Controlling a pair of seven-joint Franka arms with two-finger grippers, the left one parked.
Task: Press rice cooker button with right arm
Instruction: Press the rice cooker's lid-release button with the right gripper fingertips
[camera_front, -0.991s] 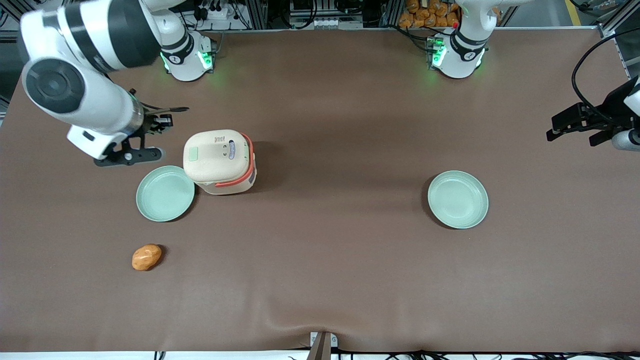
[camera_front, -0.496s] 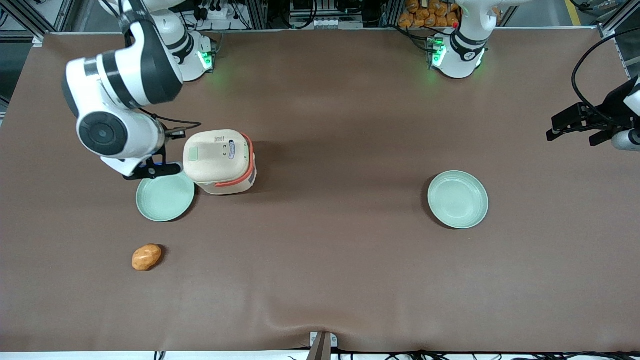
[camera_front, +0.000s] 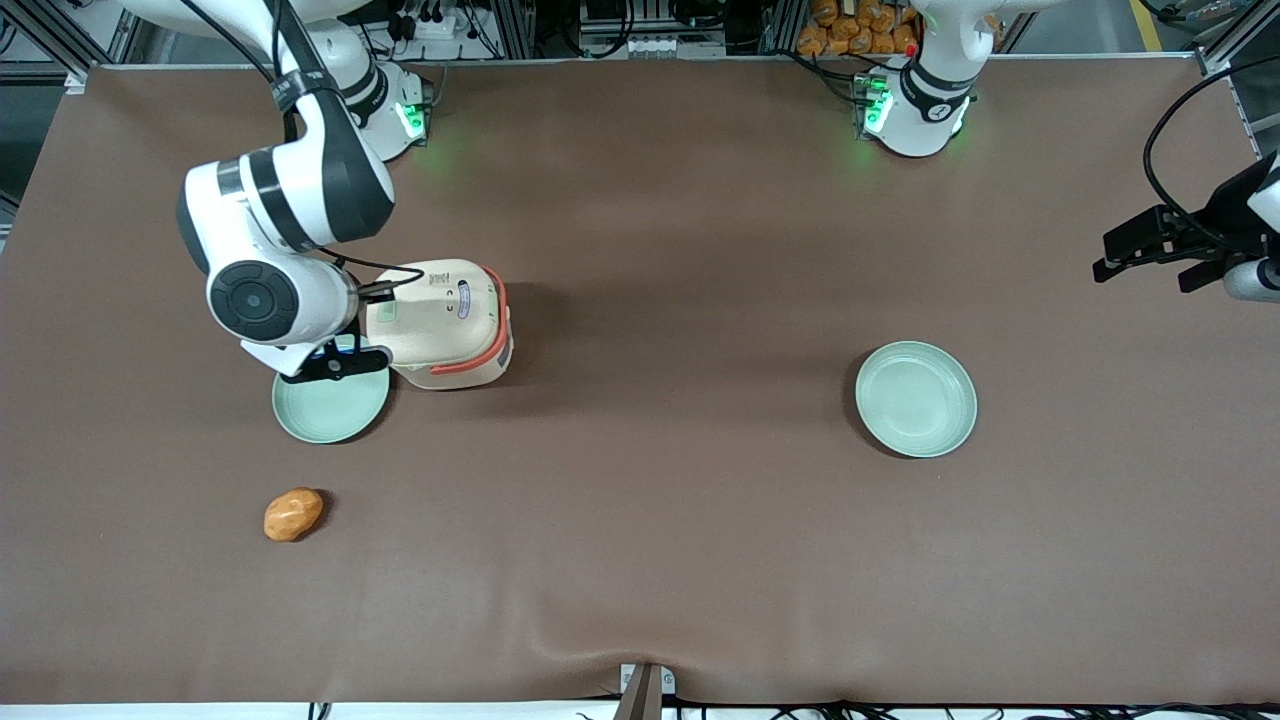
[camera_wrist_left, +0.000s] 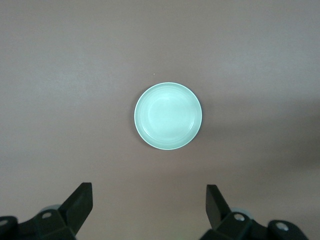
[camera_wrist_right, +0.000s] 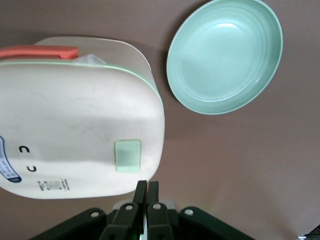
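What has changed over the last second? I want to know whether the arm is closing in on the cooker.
The right arm came down; its gripper, shut and empty, is now beside the rice cooker, at the lid's pale green button. Cooker, both plates and the orange object stayed put.

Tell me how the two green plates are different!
One plate sits beside the rice cooker, partly under the right arm's hand, which hovers by the cooker's edge, fingers shut. The other plate sits alone toward the parked arm's end, uncovered. Both are round, pale green, and hold nothing.
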